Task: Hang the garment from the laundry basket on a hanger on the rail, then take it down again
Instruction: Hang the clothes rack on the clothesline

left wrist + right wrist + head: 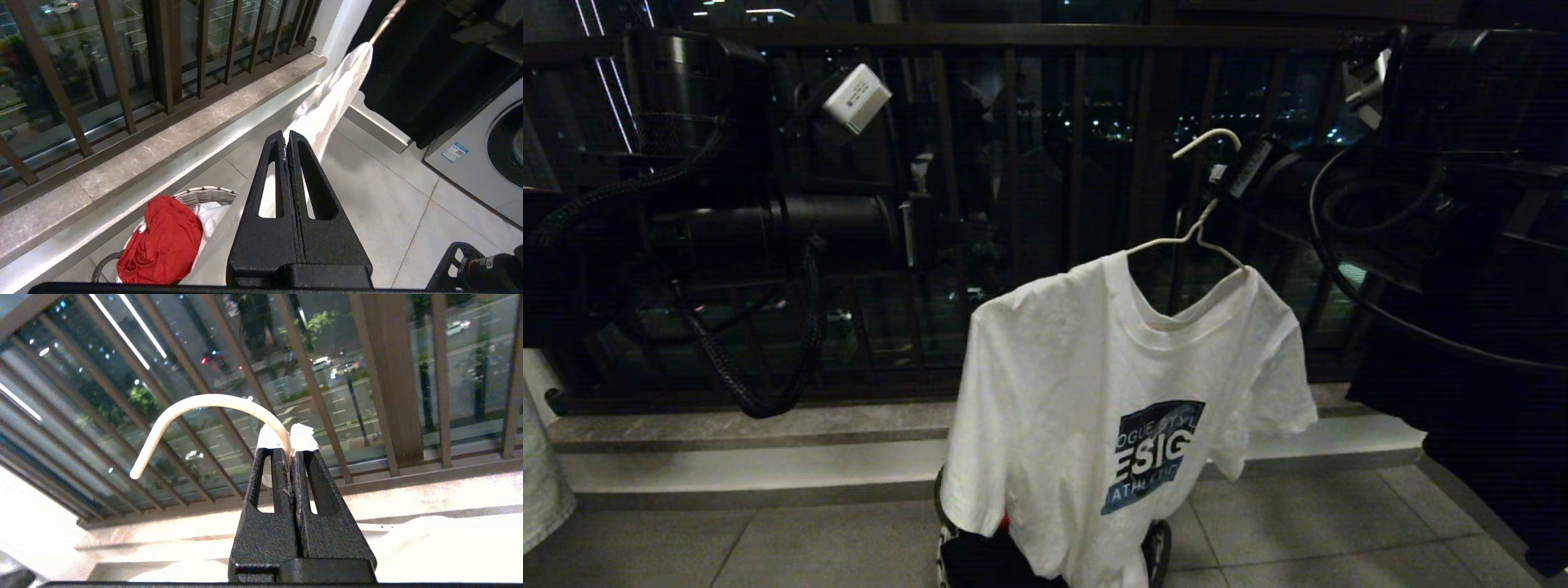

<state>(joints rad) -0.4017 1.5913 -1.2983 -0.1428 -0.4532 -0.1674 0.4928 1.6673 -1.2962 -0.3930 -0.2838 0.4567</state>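
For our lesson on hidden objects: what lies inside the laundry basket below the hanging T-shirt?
Inside the laundry basket a red cloth lies on top, with some white fabric beside it. The T-shirt hangs in front of the basket, so anything deeper inside is hidden.

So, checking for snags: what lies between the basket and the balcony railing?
Only bare floor tile and the stone ledge, between laundry basket and balcony railing, in the left wrist view.

The tiled floor [380, 196] carries the laundry basket [204, 195].
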